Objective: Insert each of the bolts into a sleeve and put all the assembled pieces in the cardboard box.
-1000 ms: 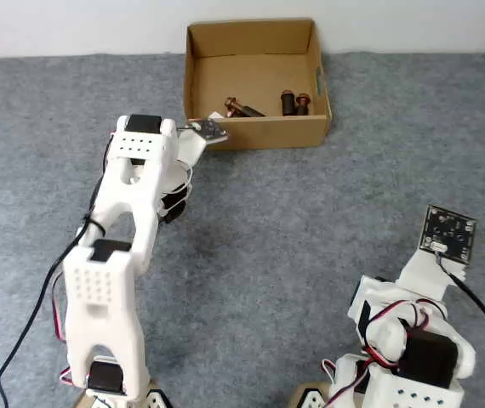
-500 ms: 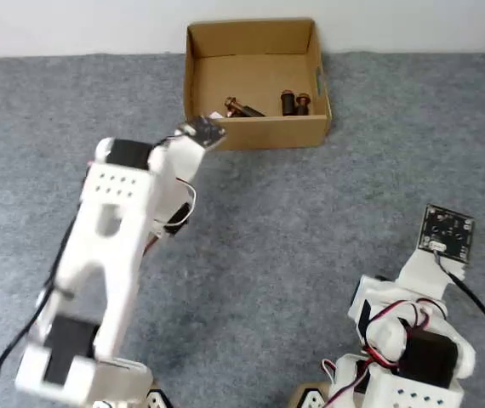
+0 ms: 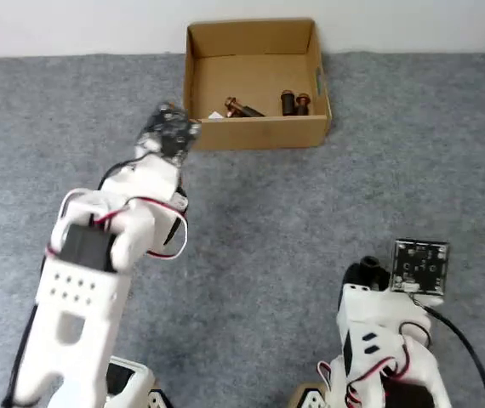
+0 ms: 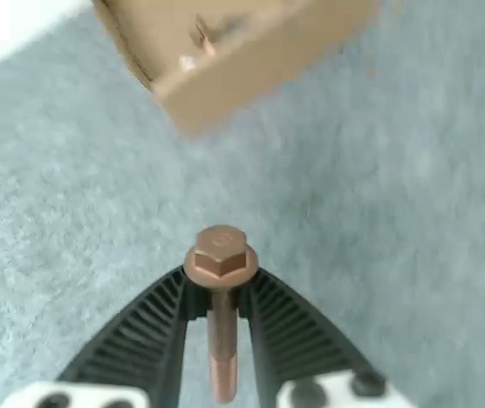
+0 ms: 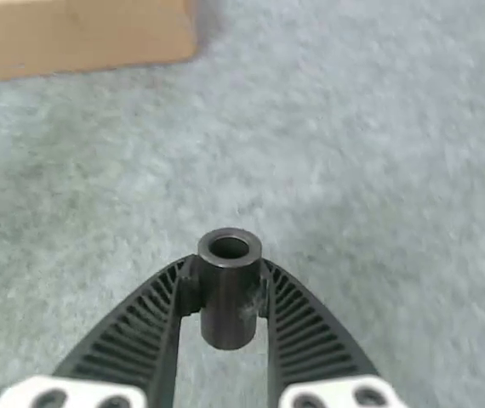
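The left gripper (image 4: 220, 287) clamped a copper bolt (image 4: 220, 253); the right gripper (image 5: 229, 280) clamped a dark sleeve (image 5: 228, 308). The cardboard box (image 3: 259, 133) sat top centre, holding assembled pieces (image 3: 293, 103).

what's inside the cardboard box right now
The box holds copper-and-black bolt pieces near its front wall: a slanted piece toward the middle and a pair side by side at the right. The front wall covers the strip of floor just behind it.
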Controlling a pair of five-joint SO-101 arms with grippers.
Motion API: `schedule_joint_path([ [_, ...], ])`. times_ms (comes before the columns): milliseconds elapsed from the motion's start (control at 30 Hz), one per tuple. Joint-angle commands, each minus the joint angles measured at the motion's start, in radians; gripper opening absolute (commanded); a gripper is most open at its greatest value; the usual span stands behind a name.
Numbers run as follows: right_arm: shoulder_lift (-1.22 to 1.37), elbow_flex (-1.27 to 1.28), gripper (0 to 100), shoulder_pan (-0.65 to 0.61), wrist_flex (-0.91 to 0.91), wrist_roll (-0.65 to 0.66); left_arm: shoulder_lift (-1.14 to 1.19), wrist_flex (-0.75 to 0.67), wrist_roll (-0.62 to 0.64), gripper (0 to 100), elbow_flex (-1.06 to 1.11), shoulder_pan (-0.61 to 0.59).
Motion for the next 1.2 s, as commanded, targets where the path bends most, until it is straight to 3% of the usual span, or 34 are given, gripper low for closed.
schedule_joint_path([
  [0, 0.001, -0.003, 0.8, -0.042, -0.096, 0.009, -0.153, -0.129, 0.143, 0, 0.068, 0.012],
  [133, 0.013, 0.006, 0.8, -0.107, -0.165, 0.011, -0.322, -0.262, 0.264, 0, 0.213, 0.014],
  [367, 0.004, 0.064, 0.8, -0.277, -0.239, 0.011, -0.655, -0.532, 0.285, 0, 0.521, 0.021],
  [567, 0.004, 0.133, 0.9, -0.433, -0.364, 0.015, -0.899, -0.543, 0.45, 0, 0.687, 0.123],
  [800, 0.004, 0.25, 0.9, -0.625, -0.555, 0.089, -1.089, -0.566, 0.48, 0, 0.783, 0.305],
  [933, 0.004, 0.299, 0.9, -0.679, -0.651, 0.163, -1.099, -0.618, 0.56, 0, 0.8, 0.318],
  [1167, 0.004, 0.305, 0.9, -0.717, -0.661, 0.196, -1.091, -0.617, 0.649, 0, 0.783, 0.325],
])
